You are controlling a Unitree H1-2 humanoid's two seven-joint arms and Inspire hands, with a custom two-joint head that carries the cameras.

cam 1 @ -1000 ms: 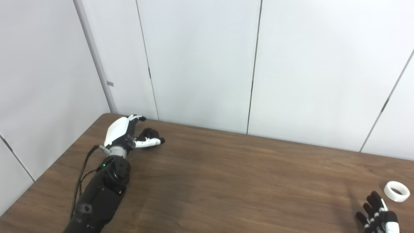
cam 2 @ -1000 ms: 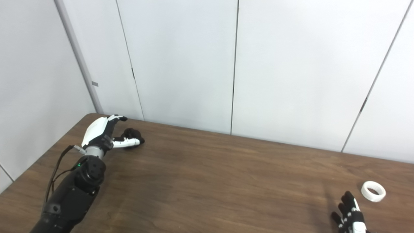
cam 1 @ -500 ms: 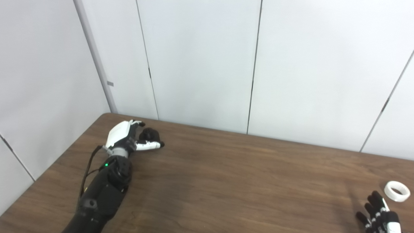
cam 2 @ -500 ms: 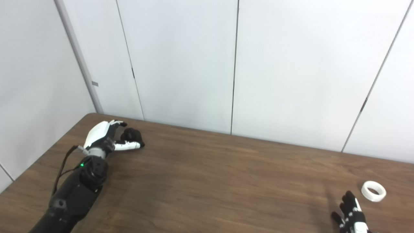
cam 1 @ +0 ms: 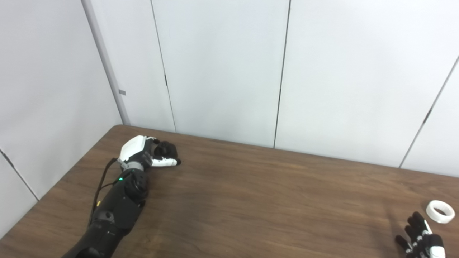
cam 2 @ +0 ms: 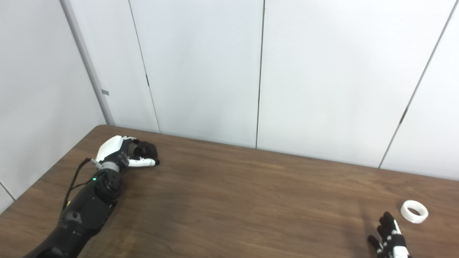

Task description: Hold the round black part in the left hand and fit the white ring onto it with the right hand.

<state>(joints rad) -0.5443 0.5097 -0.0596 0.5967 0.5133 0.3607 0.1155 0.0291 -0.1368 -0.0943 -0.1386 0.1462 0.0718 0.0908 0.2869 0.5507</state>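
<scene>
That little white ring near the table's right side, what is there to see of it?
The white ring is a small, thick band with an open centre, smooth like plastic. It lies flat on the brown wooden table near its right end, alone. Nothing touches it: the right hand sits just short of it, fingers spread, with a bare gap between them.

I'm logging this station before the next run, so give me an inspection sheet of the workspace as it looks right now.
Surface: brown wood-grain table, bare across the middle.
Job's things: black part at far left, on the table; white ring at near right, lying flat.
Clutter: nothing seen.
Hands: left hand curled around the black part, full grasp unclear; right hand open, just short of the ring, not touching it.
Cables: black cable along the left forearm.
Surroundings: white wall panels behind the table.
</scene>
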